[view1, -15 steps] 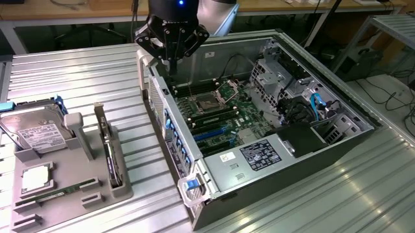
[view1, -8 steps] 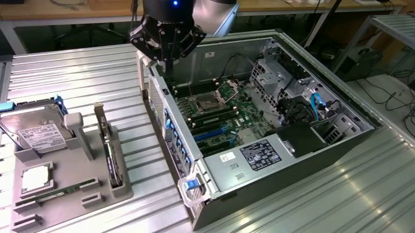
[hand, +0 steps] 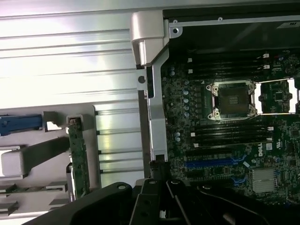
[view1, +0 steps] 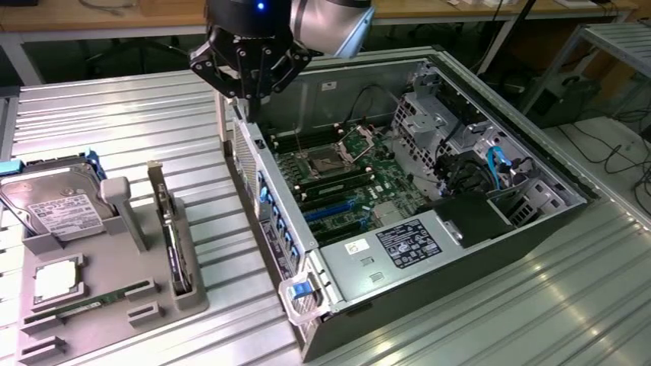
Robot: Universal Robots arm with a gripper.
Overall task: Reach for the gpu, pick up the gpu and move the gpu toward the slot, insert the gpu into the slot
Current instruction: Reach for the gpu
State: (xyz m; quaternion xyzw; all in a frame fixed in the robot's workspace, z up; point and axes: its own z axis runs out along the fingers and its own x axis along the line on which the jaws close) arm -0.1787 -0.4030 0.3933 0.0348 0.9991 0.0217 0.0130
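Bright, cool light from overhead is falling on the ribbed metal tabletop [view1: 133,114], and glare is streaking along its ridges, strongest toward the tabletop's edge at the exterior view's right. In the wrist view the tabletop [hand: 61,51] is blowing out to near white, while the grey tray [hand: 28,159] is staying clear of the glare. The open computer case [view1: 407,305] is sitting dimmer inside, its walls shading the motherboard [view1: 341,171]. The gripper [hand: 159,201] is showing as a dark, unlit shape, and a blue lamp [view1: 261,6] is glowing on the arm.

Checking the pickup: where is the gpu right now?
On the exterior view's left, the gpu stands on edge in the grey holder tray, near the hard drive, outside the computer case.
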